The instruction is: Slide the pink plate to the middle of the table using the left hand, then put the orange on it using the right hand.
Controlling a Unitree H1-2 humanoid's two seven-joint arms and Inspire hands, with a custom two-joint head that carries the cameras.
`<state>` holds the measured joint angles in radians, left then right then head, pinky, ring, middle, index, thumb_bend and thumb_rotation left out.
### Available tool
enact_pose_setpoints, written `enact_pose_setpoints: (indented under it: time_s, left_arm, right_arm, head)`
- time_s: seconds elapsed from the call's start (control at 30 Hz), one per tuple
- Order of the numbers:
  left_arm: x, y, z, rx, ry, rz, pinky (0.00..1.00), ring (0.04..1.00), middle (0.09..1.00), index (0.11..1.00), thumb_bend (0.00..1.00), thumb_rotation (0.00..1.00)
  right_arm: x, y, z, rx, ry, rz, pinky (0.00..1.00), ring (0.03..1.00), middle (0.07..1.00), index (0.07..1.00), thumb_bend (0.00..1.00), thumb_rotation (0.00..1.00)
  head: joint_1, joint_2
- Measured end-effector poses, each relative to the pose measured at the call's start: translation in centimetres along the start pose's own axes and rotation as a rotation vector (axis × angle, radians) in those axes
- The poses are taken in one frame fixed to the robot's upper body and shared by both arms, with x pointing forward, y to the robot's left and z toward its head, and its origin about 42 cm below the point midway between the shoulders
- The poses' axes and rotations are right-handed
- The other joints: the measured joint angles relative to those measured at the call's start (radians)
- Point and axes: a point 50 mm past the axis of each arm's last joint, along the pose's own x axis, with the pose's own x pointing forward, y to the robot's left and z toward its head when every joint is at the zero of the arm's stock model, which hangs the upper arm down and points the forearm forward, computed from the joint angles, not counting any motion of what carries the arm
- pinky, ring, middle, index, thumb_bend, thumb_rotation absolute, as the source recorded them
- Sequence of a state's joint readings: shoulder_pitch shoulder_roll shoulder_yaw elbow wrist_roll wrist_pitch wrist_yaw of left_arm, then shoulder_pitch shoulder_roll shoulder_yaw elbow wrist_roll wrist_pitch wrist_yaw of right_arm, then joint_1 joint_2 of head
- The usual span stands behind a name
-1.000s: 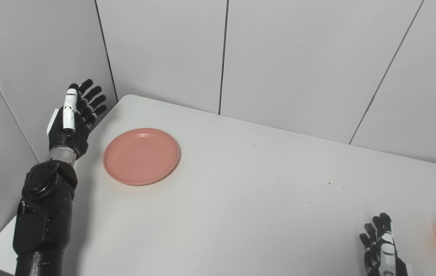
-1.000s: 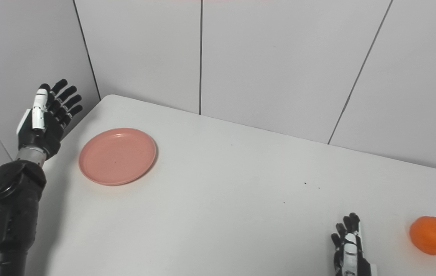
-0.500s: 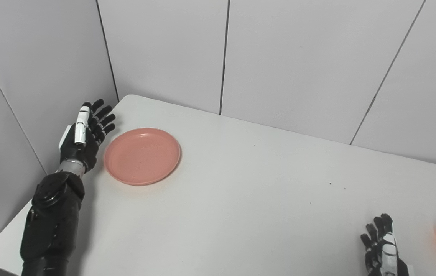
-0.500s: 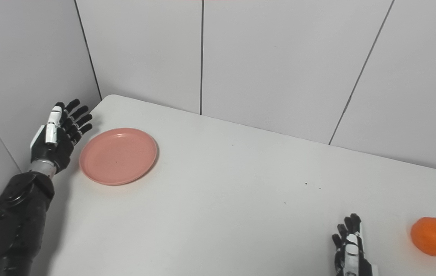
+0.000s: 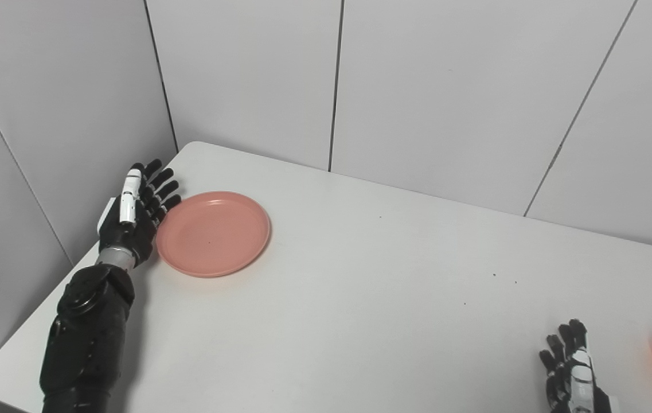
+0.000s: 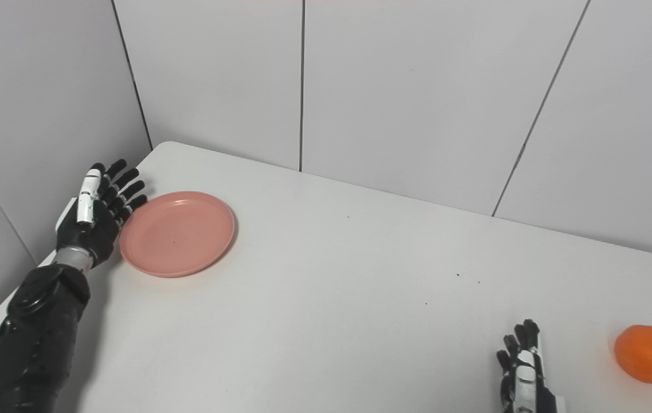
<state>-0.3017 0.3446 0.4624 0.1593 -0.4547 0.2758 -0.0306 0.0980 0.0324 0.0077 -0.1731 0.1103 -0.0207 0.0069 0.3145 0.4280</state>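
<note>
A round pink plate (image 5: 213, 233) lies flat near the far left corner of the white table (image 5: 360, 298). My left hand (image 5: 135, 215) is open, fingers straight and apart, right against the plate's left rim; I cannot tell if it touches. An orange (image 6: 649, 354) rests on the table at the right edge, half cut off in the left eye view. At the bottom right my right hand (image 6: 522, 376) rests open, fingers pointing away, a short way left of the orange and holding nothing.
Grey panelled walls (image 5: 417, 86) enclose the table at the back and on the left, close to my left hand. A few small dark specks (image 5: 494, 275) dot the tabletop.
My left hand has come down and moved right, from the raised spot by the left wall to the plate's left rim. Plate, orange and right hand have stayed put.
</note>
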Motion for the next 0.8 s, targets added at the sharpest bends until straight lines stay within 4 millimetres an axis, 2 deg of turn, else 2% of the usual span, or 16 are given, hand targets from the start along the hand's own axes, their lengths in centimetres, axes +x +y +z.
enact_pose_setpoints:
  time_s: [0.33,0.53,0.8]
  left_arm:
    - [-0.3,0.8,-0.6,-0.002,-0.001,0.014,0.95,0.926,0.918,0.906,0.30,1.00]
    - [-0.5,1.2,-0.8,-0.011,-0.026,0.031,1.00,0.964,0.957,0.945,0.31,1.00]
    - [-0.5,1.4,-0.9,-0.013,-0.045,0.025,1.00,0.970,0.962,0.949,0.30,1.00]
  right_arm:
    - [0.0,-0.1,0.0,0.004,-0.001,-0.004,0.97,0.973,0.994,1.000,0.16,1.00]
    - [0.0,-0.2,0.0,0.007,-0.001,-0.006,0.97,0.978,0.997,1.000,0.16,1.00]
    - [0.1,-0.5,-0.1,0.007,-0.017,-0.010,0.98,0.979,0.996,1.000,0.18,1.00]
  head:
    - [0.008,0.002]
    - [0.011,0.000]
    - [0.014,0.002]
